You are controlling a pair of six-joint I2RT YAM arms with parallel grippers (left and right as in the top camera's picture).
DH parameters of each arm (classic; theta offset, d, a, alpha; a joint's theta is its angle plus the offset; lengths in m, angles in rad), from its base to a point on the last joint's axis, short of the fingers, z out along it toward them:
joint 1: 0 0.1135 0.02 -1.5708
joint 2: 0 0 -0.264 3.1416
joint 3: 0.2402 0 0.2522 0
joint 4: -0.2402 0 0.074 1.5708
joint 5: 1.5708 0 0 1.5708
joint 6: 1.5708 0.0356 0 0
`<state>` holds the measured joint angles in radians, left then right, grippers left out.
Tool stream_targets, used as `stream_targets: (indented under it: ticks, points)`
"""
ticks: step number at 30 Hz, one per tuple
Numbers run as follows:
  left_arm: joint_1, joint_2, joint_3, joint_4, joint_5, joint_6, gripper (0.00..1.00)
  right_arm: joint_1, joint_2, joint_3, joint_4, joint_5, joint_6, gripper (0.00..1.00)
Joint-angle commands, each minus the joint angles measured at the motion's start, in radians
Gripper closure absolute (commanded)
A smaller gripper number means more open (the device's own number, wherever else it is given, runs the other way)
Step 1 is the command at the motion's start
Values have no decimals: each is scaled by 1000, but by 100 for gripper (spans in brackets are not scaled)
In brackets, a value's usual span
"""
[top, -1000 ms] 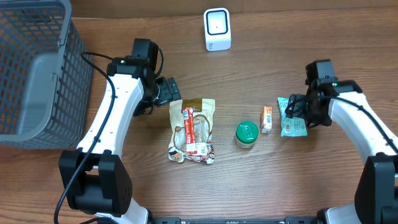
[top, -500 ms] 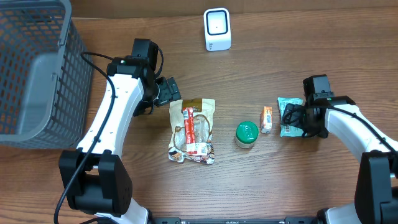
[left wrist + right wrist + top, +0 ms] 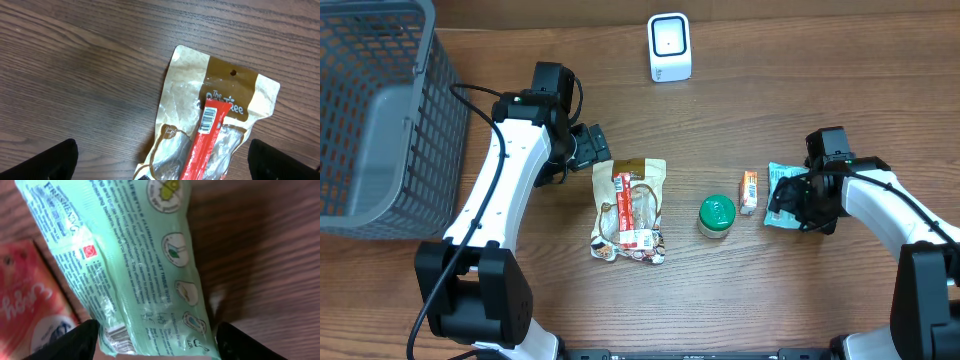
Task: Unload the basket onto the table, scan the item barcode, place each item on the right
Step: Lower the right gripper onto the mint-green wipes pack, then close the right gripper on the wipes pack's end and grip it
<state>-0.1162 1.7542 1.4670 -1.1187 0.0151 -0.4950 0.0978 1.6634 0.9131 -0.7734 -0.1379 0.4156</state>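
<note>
Right gripper: the right gripper [image 3: 792, 200] sits low at the right of the frame, its 2 fingers [image 3: 65, 342] closing in on opposite sides of the green tissue pack [image 3: 135, 265], with the jaws still fairly wide apart.
Item: the green tissue pack is at the right of the table, printed face up, lying at a slant. Whether it is lifted off the wood I cannot tell.
Right arm: the white arm runs from the lower right corner up to the pack.
Left gripper: the left gripper [image 3: 595, 150] is spread fully wide with nothing in it. It hangs over the top end of the snack pouch [image 3: 630, 208], and its 2 fingers [image 3: 47, 160] show only in the lower corners of the wrist view.
Snack pouch: tan and clear, lying flat left of centre, with a red strip carrying a barcode [image 3: 210, 117] face up.
Neighbours: a small orange packet [image 3: 748, 190] lies just beside the tissue pack on its left. A green-lidded jar [image 3: 717, 215] stands between that packet and the pouch.
Scanner: the white scanner [image 3: 669, 47] stands at the top centre, well apart from the pack.
Basket: a grey wire basket [image 3: 360, 150] fills the upper left.
Table: brown wood-grain table [image 3: 840, 80].
</note>
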Motion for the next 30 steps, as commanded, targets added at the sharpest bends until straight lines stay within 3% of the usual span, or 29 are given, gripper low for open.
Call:
stream_targets:
  ticks: [1, 9, 19, 30]
  points:
    - [-2, -23, 21, 1, 4, -6, 0, -4, -17, 8, -23, -47, 3, 23]
    - [-2, -23, 21, 1, 4, -6, 0, -35, -17, 181, -164, -27, -64, 24]
    - [-2, -23, 21, 1, 4, -6, 0, -37, -17, 192, -40, 109, -285, 34]
    - [-2, -23, 21, 1, 4, -6, 0, -37, -15, 116, 65, 112, -293, 34]
